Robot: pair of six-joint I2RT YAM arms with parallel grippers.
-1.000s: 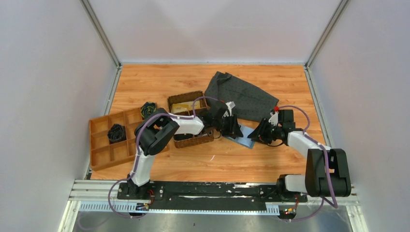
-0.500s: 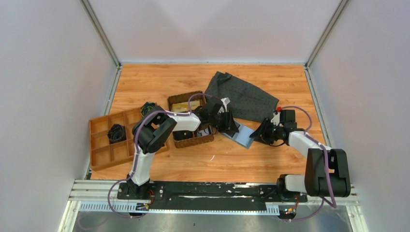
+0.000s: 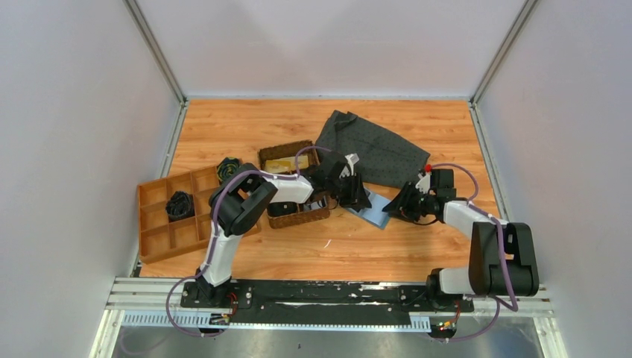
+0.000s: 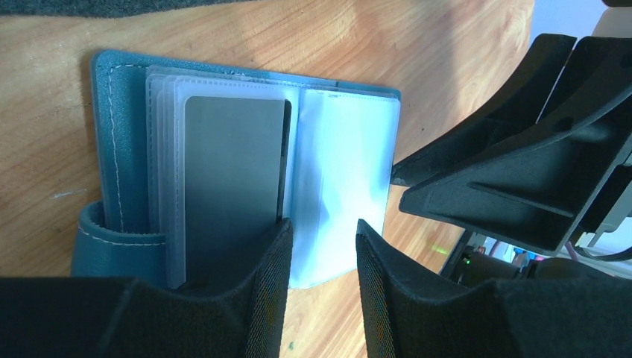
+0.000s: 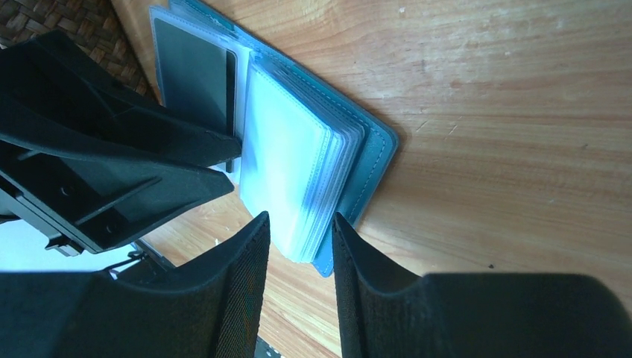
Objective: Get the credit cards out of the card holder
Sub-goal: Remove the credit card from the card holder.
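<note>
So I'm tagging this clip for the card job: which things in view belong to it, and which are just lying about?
Job: card holder, lying open; grey card in its sleeve; left hand; right hand.
Lying about: dotted grey cloth; woven basket; divided tray; black bundle in it.

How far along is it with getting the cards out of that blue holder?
Done: the card holder lies open on the table. In hand: the left hand is poised at the sleeved dark card, the right hand at the stack of sleeves, both open. To do: the dark card sits in its sleeve; I see no card lying loose.
</note>
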